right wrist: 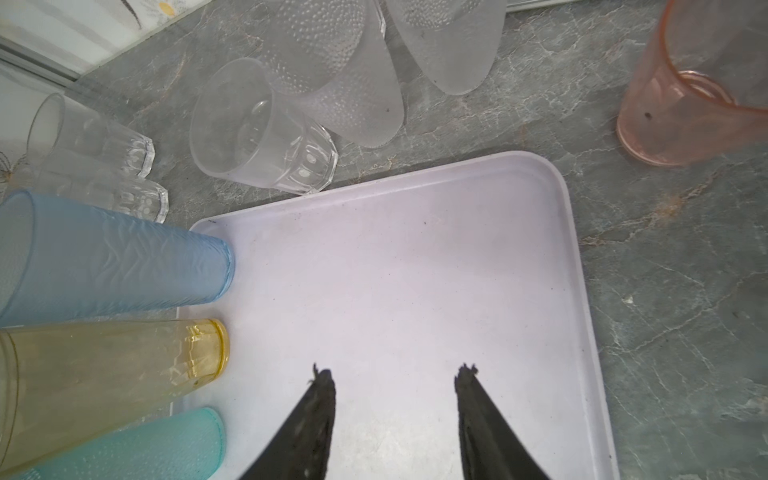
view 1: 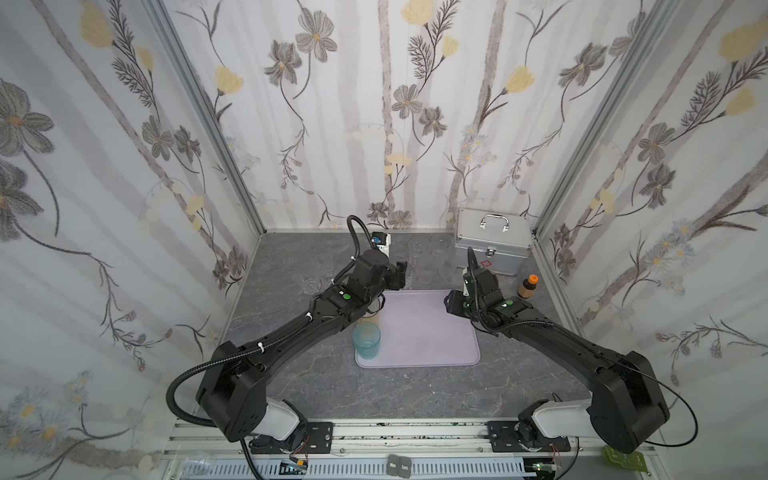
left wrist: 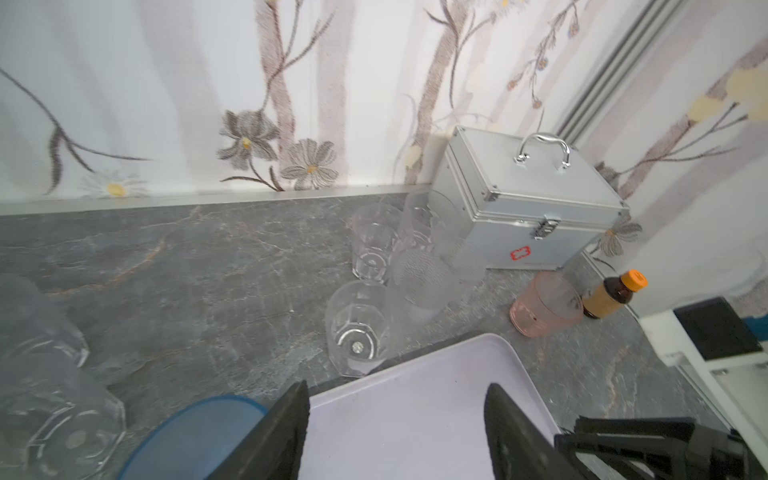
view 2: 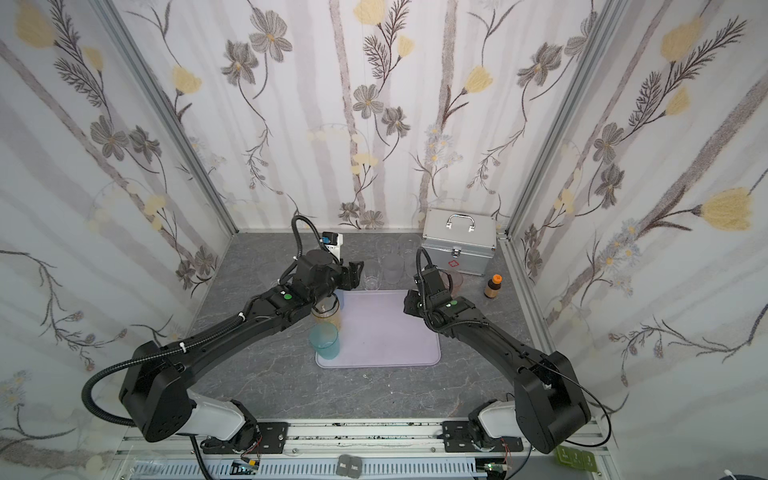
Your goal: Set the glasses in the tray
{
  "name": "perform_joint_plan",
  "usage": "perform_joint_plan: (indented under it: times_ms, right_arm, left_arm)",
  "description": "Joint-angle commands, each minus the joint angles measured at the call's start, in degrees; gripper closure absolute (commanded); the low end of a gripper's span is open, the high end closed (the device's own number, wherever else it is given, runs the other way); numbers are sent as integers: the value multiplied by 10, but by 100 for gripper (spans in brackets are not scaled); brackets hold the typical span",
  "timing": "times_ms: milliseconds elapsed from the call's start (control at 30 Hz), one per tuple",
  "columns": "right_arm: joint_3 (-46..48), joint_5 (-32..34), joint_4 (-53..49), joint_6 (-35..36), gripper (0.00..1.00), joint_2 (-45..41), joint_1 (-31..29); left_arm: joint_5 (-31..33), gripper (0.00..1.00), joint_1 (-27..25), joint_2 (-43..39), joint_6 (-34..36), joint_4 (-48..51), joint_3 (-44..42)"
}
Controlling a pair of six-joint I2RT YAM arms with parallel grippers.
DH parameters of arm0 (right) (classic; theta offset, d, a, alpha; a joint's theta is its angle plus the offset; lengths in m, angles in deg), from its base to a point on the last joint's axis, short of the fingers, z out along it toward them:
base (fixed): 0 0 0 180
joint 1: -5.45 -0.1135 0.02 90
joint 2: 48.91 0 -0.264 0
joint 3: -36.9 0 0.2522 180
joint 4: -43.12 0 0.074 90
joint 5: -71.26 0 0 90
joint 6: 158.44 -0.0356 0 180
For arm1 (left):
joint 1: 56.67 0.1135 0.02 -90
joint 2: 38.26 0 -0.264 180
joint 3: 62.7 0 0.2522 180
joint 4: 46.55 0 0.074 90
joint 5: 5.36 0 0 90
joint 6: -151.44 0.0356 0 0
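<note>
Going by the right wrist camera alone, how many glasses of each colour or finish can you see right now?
Blue glass: 1
Amber glass: 1
Teal glass: 1
Pink glass: 1
Clear faceted glasses: 3
Frosted glasses: 2
Total in the right wrist view: 9

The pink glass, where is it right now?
In the left wrist view, the pink glass stands upright on the grey tabletop at the right, just off the far corner of the tray, in front of the silver case, beside the brown bottle.
</note>
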Motion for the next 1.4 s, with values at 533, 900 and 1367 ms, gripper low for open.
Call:
perform_joint_plan:
  times_ms: [533, 900, 1367]
  right_arm:
    - [-129, -52, 59, -1, 52, 129, 38]
    - [-285, -6, -4, 15, 52, 248, -32]
    - [-368, 10, -26, -18, 53, 340, -41]
  left_arm:
    - [31, 26, 10, 21, 26, 58, 43]
    - [21, 22, 148, -92, 20, 64, -56]
    - [-45, 6, 292, -136, -58, 63, -165]
